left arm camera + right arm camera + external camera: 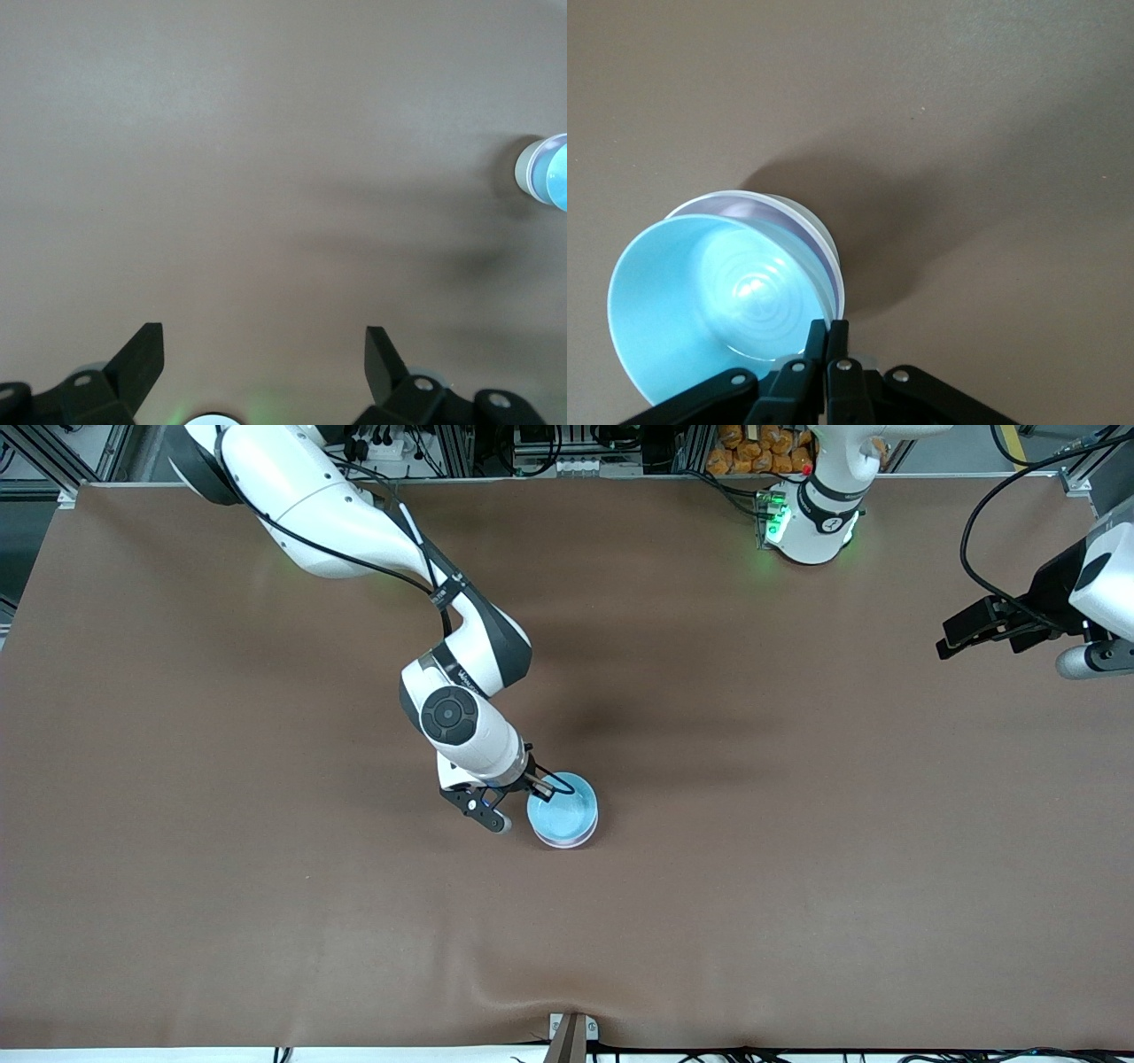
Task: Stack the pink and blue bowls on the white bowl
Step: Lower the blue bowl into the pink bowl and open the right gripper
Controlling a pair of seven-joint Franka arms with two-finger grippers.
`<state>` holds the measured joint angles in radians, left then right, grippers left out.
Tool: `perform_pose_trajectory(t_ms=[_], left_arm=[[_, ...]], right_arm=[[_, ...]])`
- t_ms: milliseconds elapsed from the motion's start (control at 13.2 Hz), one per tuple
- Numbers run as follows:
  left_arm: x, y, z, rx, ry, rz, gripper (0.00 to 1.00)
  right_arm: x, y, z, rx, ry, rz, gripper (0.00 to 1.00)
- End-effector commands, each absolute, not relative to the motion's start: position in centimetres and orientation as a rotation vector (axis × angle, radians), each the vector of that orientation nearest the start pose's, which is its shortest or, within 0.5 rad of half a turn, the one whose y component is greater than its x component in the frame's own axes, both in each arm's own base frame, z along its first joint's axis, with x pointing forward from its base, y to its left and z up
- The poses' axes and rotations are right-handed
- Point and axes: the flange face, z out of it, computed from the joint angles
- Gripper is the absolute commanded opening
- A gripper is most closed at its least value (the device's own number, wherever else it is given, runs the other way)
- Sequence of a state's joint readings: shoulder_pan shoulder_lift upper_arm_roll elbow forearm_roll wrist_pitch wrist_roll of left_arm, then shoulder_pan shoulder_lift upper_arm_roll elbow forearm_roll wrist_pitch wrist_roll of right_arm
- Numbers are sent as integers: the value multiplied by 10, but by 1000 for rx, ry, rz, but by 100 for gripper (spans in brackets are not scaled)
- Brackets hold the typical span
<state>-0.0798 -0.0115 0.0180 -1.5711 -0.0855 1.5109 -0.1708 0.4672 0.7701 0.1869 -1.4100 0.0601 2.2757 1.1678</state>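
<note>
Pinching blue bowl (718, 301) rim: right fingers (816, 341)

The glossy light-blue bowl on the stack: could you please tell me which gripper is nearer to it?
The right. The right gripper is shut on the rim of the light sky-blue bowl. The left gripper waits open, over bare table at the left arm's end.

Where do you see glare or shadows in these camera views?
Right wrist view: glare rings inside the blue bowl, the stack's shadow on the table. Left wrist view: soft arm shadows streak toward the stack. Front view: a dim shadow patch above the bowls.
</note>
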Motion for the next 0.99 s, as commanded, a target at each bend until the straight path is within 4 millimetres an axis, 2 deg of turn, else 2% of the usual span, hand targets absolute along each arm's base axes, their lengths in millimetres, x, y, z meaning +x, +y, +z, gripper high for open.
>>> perform_pose_trajectory(t_ms=[0, 76, 379, 607, 834, 910], left_arm=[[538, -44, 634, -3145, -103, 81, 100], [537, -45, 634, -3117, -88, 75, 100], [538, -41, 638, -3122, -107, 62, 100], [539, -39, 638, -3123, -92, 62, 100], [539, -40, 638, -3122, -92, 62, 100], [539, -40, 638, -3121, -95, 62, 100]], right_arm=[[604, 429, 262, -2802, 905, 96, 27], [603, 430, 258, -2805, 905, 98, 99], [618, 415, 279, -2775, 928, 58, 100], [648, 371, 309, -2743, 945, -9, 100], [666, 322, 341, -2812, 719, -84, 100], [664, 308, 348, -2853, 667, -63, 100]])
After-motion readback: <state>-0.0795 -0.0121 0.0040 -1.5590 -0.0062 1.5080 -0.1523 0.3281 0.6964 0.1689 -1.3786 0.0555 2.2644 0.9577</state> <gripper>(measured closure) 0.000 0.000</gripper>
